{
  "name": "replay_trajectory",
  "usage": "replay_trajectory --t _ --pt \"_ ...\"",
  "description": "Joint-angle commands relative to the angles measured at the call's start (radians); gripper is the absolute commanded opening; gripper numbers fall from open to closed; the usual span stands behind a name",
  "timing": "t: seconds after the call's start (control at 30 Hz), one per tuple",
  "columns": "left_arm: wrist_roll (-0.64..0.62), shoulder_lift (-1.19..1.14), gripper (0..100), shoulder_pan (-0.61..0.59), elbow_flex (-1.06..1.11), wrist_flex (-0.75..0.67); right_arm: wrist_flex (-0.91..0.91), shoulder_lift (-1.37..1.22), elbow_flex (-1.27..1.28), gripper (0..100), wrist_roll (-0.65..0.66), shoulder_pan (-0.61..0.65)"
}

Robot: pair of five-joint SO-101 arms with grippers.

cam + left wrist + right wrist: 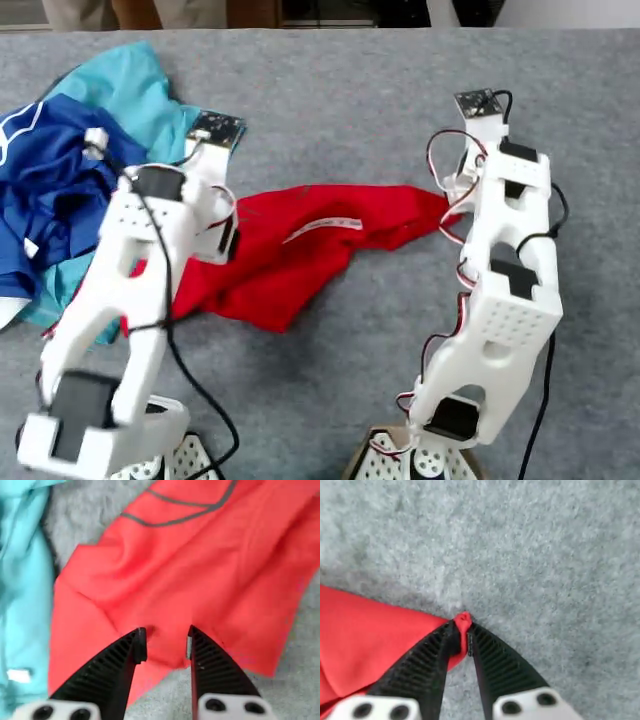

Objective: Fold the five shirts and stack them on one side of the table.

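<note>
A grey, felt-like cloth covers the table, and both arms stand at its near edge, reaching away across it.

The red shirt is the biggest thing in the open. It lies flat on the middle of the table, creased and unfolded, drawn out into a long shape that runs from under the left arm across to the right arm. One wider lobe of it sags toward the near edge. A pale strip shows on its upper face in the high view. In the left wrist view the same red shirt carries thin dark curved lines near one end.

On the left side of the table a dark blue shirt with white lines lies crumpled in a heap. A teal shirt sits rumpled under and beyond it, and its edge lies just beside the red one. A small white tag shows on the teal cloth.

The left gripper is down over the red shirt's left part, near its hem. Its fingers are spread apart, with red cloth lying between the tips and nothing clamped.

The right gripper is at the shirt's far right corner. Its fingers are pressed together on a small peak of red fabric, with grey table all around it.
</note>
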State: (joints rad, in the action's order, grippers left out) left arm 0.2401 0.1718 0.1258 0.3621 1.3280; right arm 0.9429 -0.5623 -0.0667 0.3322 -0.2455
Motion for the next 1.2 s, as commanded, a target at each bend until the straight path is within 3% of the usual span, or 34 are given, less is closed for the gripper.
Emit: replay_trajectory --t 0.0,0.13,0.33,0.47,0.6,0.77,0.83,0.9,1.17 --pt "-0.031 -0.104 14 0.009 -0.018 -0.031 -0.061 0.07 0.05 0.1 -0.011 -0.019" --pt "-0.034 -0.194 14 0.049 -0.032 -0.012 -0.112 0.101 0.099 0.1 -0.011 -0.019" --pt "-0.155 -0.194 14 0.275 -0.124 0.11 -0.121 0.107 0.11 0.1 -0.011 -0.019" --pt "-0.169 -0.197 14 0.348 -0.204 0.15 -0.121 0.107 0.11 0.1 -0.011 -0.019" --pt "-0.123 -0.248 15 0.299 -0.17 0.035 -0.121 0.107 0.108 0.1 -0.011 -0.019" --pt "-0.072 -0.397 14 0.149 -0.187 -0.141 -0.121 0.107 0.107 0.1 -0.011 -0.022" --pt "-0.064 -0.453 8 0.084 -0.249 -0.172 -0.121 0.107 0.105 0.1 -0.011 -0.022" --pt "-0.069 -0.504 1 0.04 -0.347 -0.166 -0.121 0.107 0.104 0.1 -0.008 -0.021" --pt "-0.072 -0.596 2 0.02 -0.79 -0.014 -0.121 0.107 0.104 0.1 -0.005 -0.019"
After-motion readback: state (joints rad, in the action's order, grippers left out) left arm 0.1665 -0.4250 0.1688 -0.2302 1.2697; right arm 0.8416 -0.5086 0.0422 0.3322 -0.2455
